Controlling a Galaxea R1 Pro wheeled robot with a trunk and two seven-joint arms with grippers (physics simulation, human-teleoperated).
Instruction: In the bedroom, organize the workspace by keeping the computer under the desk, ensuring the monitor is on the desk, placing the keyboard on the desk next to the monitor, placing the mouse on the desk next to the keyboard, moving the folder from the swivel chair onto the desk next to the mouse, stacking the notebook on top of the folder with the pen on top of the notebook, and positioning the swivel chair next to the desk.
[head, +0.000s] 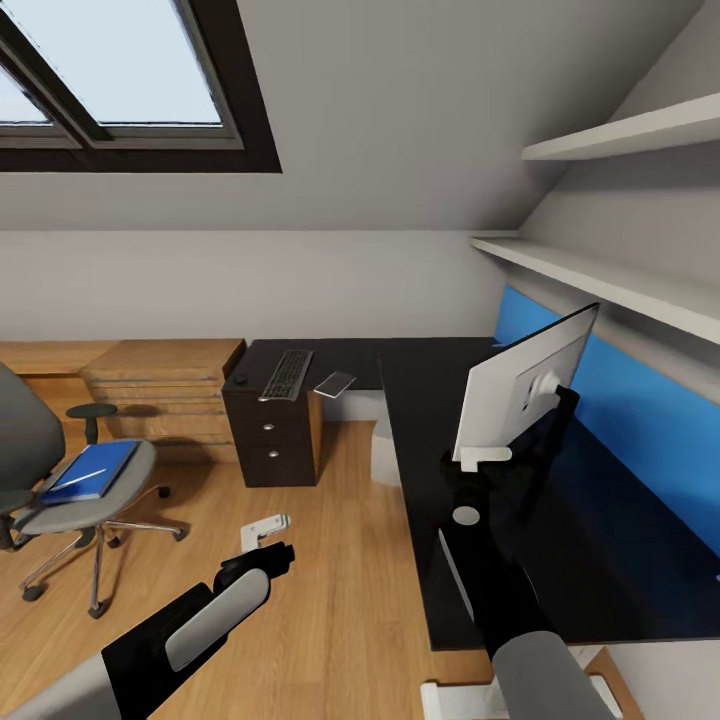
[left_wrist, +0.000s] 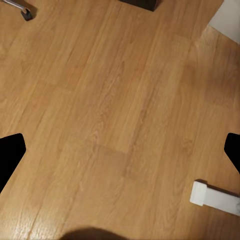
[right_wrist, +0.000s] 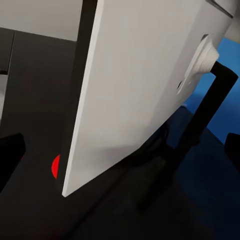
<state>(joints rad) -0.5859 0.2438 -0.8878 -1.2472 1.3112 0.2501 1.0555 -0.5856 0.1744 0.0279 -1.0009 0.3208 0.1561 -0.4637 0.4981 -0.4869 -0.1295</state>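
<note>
Pale grey back of the monitor (head: 520, 385) is facing us at centre right of the head view. It's on the black desk (head: 420, 480) with its stand on the top, turned edge-on toward the blue back panel (head: 640, 420), so that bit looks about done, though it may want straightening. The right gripper (head: 480, 462) is open near the monitor's lower corner, still short of it.

Further back, upper middle of the frame, the keyboard (head: 287, 373) lies on the desk's far wing with the mouse (head: 240, 380) just beside it and the notebook (head: 334, 383) near its other side. Both are well apart from the monitor, so I'd say they need shifting.

At lower left, the swivel chair (head: 60, 470) holds the folder (head: 92, 470) with the pen (head: 82, 477) on top, well apart from the desk. All 3 are undone.

The left gripper (head: 268, 533) hangs spread open and empty over the wood floor (left_wrist: 120, 120). I can't pick out the computer for certain.
</note>
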